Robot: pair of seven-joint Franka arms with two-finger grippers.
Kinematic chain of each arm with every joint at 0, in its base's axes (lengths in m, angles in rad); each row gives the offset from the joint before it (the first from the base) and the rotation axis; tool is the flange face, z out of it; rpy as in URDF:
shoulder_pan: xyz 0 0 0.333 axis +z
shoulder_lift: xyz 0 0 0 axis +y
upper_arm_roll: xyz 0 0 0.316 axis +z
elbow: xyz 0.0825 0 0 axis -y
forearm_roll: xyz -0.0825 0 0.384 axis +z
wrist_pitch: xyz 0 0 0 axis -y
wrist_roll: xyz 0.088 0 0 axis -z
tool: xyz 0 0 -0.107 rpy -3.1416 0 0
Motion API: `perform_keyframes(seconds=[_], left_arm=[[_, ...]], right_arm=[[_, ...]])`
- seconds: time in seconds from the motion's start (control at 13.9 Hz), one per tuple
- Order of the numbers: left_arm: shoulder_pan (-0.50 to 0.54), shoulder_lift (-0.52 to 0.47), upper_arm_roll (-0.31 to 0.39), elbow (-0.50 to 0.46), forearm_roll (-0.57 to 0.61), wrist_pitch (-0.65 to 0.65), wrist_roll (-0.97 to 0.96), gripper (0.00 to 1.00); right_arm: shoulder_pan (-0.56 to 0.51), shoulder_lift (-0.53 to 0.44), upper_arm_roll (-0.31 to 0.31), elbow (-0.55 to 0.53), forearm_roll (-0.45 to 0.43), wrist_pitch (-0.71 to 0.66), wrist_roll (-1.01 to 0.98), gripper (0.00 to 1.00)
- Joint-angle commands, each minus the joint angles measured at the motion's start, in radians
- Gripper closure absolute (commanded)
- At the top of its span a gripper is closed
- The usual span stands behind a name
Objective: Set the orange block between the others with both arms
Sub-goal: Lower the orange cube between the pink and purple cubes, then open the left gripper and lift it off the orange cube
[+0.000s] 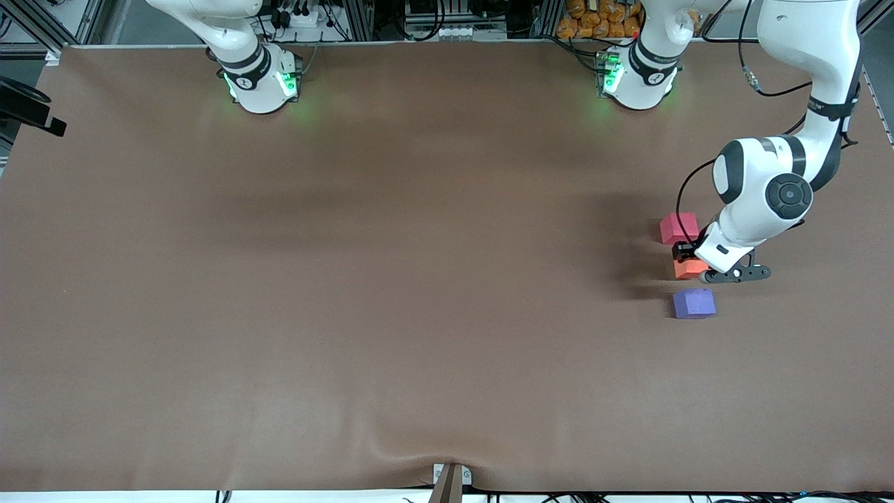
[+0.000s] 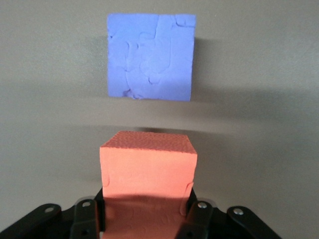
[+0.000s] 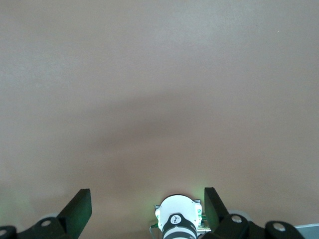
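Note:
My left gripper [image 1: 691,260] is shut on the orange block [image 1: 688,268], low over the table near the left arm's end. The block sits in the gap between the pinkish-red cube [image 1: 677,227], farther from the front camera, and the purple-blue cube [image 1: 693,303], nearer to it. In the left wrist view the fingers [image 2: 199,219] clamp the orange block [image 2: 148,164], with the purple-blue cube [image 2: 150,56] a short gap away. I cannot tell whether the block touches the table. The right arm waits; its gripper [image 3: 147,204] is open over bare table by its own base [image 3: 177,224].
The brown table cover [image 1: 391,279] spreads wide toward the right arm's end. My right gripper [image 1: 28,108] juts over that end's edge. A small bracket [image 1: 450,478] sits at the edge nearest the front camera. The arm bases [image 1: 262,80] stand along the edge farthest from that camera.

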Motion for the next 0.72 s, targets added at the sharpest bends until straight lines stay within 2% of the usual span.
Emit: perform_keyframes(seconds=[0.0, 0.65], left_arm=[[0.012, 0.003, -0.010, -0.014, 0.013, 0.032, 0.005, 0.65], [0.011, 0.048, -0.013, -0.014, 0.011, 0.080, 0.005, 0.63]], right_arm=[[-0.018, -0.006, 0.012, -0.003, 0.016, -0.001, 0.003, 0.00], [-0.015, -0.011, 0.018, 0.002, 0.013, 0.013, 0.001, 0.00]])
